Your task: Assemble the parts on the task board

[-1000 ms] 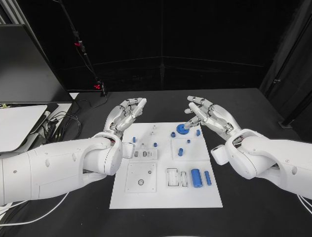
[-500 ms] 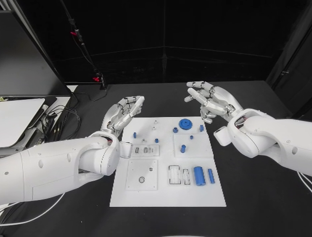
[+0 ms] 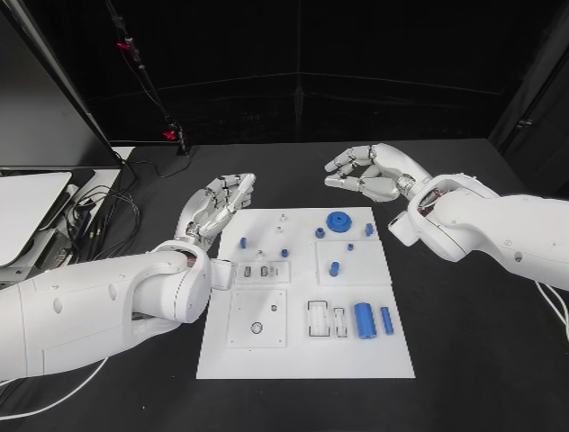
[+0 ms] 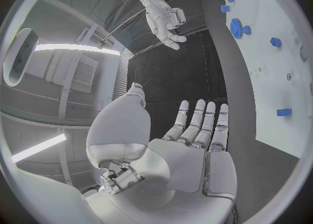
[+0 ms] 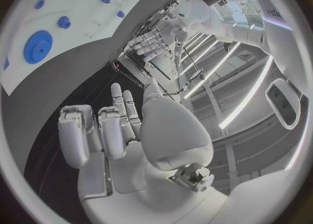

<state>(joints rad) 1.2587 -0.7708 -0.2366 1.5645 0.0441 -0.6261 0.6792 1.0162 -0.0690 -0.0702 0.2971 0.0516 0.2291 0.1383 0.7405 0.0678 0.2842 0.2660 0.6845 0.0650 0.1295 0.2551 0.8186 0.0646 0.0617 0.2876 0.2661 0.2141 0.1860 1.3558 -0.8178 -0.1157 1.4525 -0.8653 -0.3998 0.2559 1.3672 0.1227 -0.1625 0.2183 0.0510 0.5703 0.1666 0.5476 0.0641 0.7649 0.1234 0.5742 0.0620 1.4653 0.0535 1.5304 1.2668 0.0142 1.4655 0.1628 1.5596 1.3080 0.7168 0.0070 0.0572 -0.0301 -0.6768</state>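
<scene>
Head view: right hand (image 3: pixel 373 174) has lifted off the blue gear (image 3: pixel 339 220) to upper right, fingers curled, empty; left hand (image 3: pixel 220 205) flat, spread (nothing picked); task board (image 3: pixel 363 360) centre.

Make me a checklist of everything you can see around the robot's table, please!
Surface: black table, bare around the board.
Job's things: white task board in the middle; blue gear near its far edge; blue cylinder and smaller blue pieces lie on it.
Clutter: nothing seen on the table.
Hands: left hand flat, fingers straight, holding nothing, beside the board's far left corner; right hand beyond the far edge, fingers partly curled, holding nothing.
Cables: white cable by the right arm; dark cables at the left.
Surroundings: dark walls; pale desk at the left.
</scene>
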